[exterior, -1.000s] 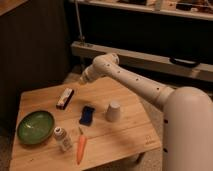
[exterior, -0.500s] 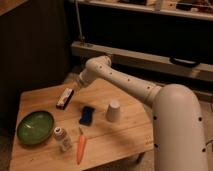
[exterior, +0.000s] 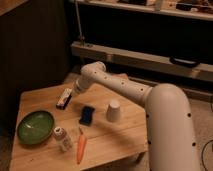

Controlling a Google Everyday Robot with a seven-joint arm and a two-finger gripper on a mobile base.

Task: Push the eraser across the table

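- One eraser
- One blue block
- One white cup
- One green bowl
- One small bottle
- One carrot
- One table
- One gripper, which sits just beside the eraser

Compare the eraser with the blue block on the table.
The eraser is black with a white strip; the blue block is plain blue. The eraser is slimmer and lies farther back, right by the gripper; the blue block sits apart from it. Both lie flat on the table.

Couldn't read any text, numbers or logos here. No telling whether the white strip on the eraser carried print. The gripper sat right at the eraser's far end, left of centre in the frame, over the table.
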